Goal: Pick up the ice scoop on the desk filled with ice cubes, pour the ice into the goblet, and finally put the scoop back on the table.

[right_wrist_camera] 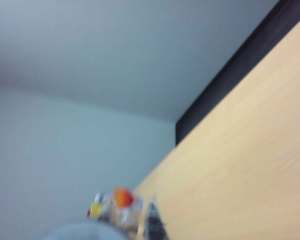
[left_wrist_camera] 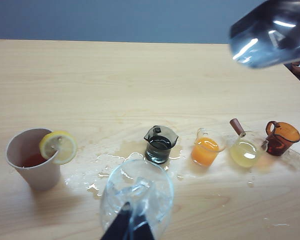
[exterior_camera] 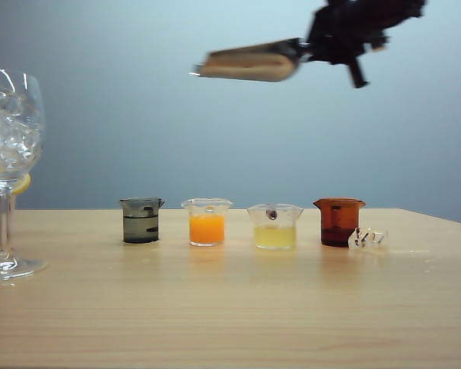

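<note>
The goblet stands on the desk at the far left, its bowl packed with ice cubes. High above the beakers the ice scoop hangs roughly level, and my right gripper is shut on its handle. It shows as a shiny shape in the left wrist view. In that same view my left gripper is just over the goblet's bowl with its fingers together. A loose ice chunk lies by the brown beaker.
A row of small beakers crosses the middle: grey, orange, yellow, brown. A paper cup with a lemon slice stands beside the goblet. Spilled water wets the wood around them.
</note>
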Robot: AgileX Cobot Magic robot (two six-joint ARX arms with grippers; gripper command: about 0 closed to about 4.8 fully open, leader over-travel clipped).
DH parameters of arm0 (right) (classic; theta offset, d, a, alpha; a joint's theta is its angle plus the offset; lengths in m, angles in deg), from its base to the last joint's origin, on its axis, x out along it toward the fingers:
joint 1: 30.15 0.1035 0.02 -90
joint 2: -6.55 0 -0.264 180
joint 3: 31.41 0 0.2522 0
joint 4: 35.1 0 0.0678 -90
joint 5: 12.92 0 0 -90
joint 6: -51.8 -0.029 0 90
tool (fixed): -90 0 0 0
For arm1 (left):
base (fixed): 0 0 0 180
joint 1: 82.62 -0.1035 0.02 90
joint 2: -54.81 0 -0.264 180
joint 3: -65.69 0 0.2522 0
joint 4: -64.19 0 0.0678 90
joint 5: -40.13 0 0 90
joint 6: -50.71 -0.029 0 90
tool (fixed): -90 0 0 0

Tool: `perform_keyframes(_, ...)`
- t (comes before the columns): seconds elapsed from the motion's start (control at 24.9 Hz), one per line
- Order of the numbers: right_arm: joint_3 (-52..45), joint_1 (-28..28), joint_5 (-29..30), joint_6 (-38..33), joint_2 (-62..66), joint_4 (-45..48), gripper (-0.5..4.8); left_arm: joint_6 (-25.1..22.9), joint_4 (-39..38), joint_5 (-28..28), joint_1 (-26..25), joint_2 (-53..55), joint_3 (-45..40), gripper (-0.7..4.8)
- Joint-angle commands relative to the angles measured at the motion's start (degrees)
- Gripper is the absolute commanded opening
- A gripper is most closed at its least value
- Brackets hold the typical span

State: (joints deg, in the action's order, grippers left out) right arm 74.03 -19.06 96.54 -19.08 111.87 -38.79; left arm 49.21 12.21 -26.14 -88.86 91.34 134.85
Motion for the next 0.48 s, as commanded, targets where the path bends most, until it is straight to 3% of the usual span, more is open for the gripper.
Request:
perform_keyframes(0.04, -0.8, -3.8, 1.1, -0.2, -0.6, 2.7, -0.06, 0.0, 0.6, -0.6, -0.1, -0.2, 0.1, -0.06)
perform_keyframes(0.48, -7.3, -16.7, 1.1, 0.6, -0.6, 5.3, -0.06, 0.0, 0.6, -0.5, -0.1, -0.2, 0.1, -0.06)
